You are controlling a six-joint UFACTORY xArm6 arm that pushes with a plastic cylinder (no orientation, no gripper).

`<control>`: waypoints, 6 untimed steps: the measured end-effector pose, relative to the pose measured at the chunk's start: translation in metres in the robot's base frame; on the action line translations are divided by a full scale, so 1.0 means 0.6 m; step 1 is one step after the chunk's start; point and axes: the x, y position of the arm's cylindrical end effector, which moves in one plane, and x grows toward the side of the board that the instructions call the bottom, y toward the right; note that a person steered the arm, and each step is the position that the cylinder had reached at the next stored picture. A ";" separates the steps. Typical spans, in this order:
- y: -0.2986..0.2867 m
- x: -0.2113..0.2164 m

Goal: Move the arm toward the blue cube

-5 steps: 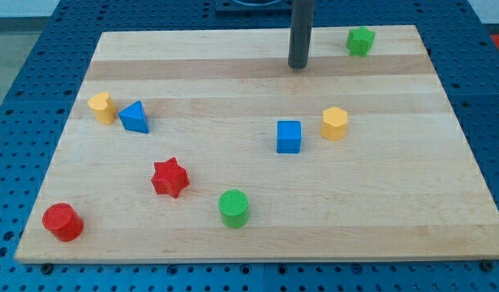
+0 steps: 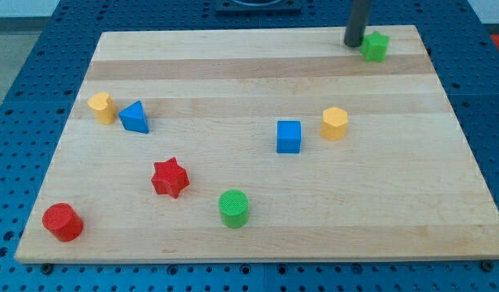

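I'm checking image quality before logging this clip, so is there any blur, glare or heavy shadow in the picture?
Camera view: lighting is even and soft, with no glare on the wooden board. The blue cube and yellow block are sharp and cast only faint shadows. The rod is cropped by the view's top; my tip looks slightly soft, right beside the green block.

We see a pale striped wooden desk point(image 2: 257, 219) on blue pegboard point(image 2: 22, 97), blue cube point(image 2: 288, 136), yellow hexagon point(image 2: 334, 123), red star point(image 2: 169, 178), and a green block point(image 2: 375, 46) beside our dark tip point(image 2: 352, 44).
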 end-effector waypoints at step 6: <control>-0.257 0.167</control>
